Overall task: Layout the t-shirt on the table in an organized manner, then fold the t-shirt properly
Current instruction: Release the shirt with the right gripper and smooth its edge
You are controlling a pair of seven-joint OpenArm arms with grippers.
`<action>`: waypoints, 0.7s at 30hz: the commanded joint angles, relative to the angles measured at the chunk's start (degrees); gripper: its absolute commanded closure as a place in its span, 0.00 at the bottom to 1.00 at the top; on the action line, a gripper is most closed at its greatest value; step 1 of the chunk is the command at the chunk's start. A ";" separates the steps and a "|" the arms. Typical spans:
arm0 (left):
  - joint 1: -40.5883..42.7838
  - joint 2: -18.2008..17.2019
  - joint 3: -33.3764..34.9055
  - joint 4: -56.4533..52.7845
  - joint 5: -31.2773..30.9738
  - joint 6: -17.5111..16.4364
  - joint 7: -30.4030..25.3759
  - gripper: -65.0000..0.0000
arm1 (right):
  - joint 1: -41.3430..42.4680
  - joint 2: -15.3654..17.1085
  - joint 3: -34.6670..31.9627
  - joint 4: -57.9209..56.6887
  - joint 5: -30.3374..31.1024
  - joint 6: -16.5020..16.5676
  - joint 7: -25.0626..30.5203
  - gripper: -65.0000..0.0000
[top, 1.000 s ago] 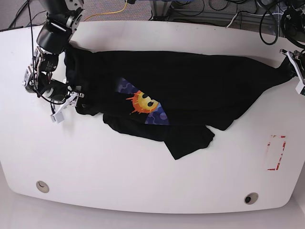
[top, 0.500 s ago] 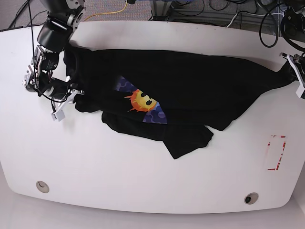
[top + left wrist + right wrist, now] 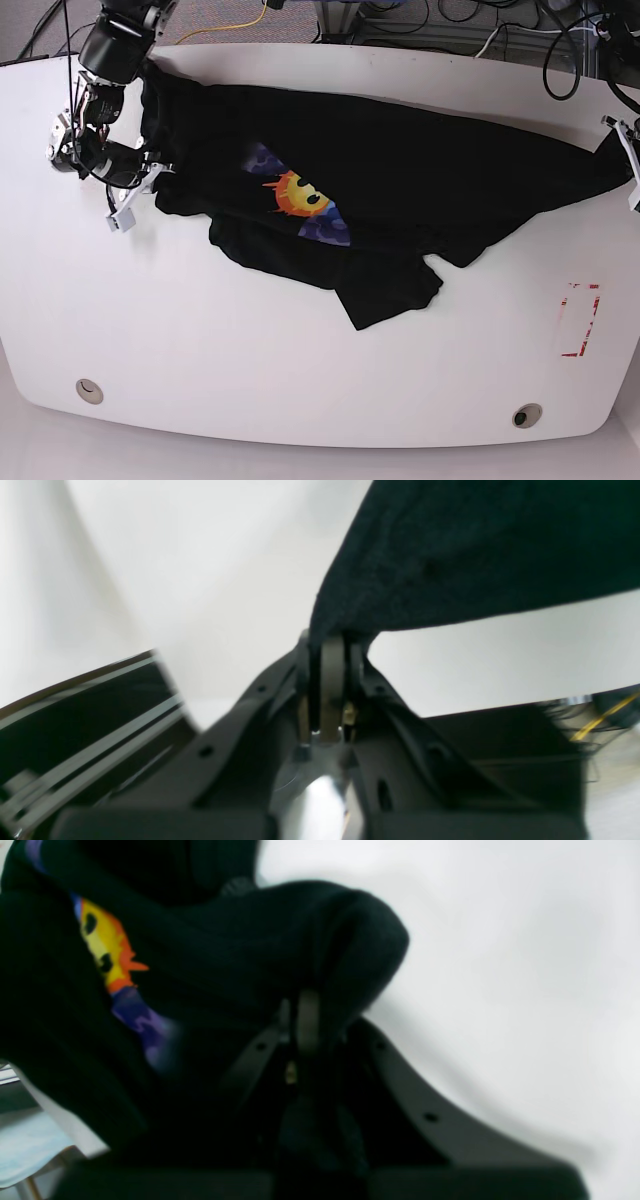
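Overhead, white table (image 3: 250, 350), red tape outline (image 3: 580, 320), perhaps cables (image 3: 440, 20) behind.

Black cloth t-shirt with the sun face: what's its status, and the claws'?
Left gripper and right gripper shut on black cloth t-shirt. Stretched between them, lower part bunched on white table. Nothing in the way.

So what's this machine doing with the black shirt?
Two robot arms are spreading a black t-shirt out on a white table. The left gripper is pinched shut on one end of the cloth, at the far right of the overhead view. The right gripper is clamped on the opposite end. The shirt is stretched between them but not flat: the sun picture is partly covered and a flap hangs crumpled toward the table's front.
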State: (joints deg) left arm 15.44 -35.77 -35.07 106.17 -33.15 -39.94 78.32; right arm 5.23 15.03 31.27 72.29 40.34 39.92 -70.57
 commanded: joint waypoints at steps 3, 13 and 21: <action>-0.54 -1.99 -0.14 0.69 6.46 -0.06 -0.30 1.00 | -1.06 -0.57 0.16 4.94 0.15 0.08 0.46 1.00; -0.63 -2.78 -0.23 0.69 8.57 -0.06 -0.39 0.56 | -1.06 -1.71 0.16 5.55 -0.12 0.08 -0.25 1.00; -1.86 -4.80 -0.32 1.04 8.22 -0.06 -0.30 0.47 | -0.97 -2.32 0.07 5.64 -0.21 0.08 -0.25 1.00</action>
State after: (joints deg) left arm 14.85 -38.74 -34.68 106.24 -25.28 -39.97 78.22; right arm 3.18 12.03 31.16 76.84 39.29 39.92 -71.16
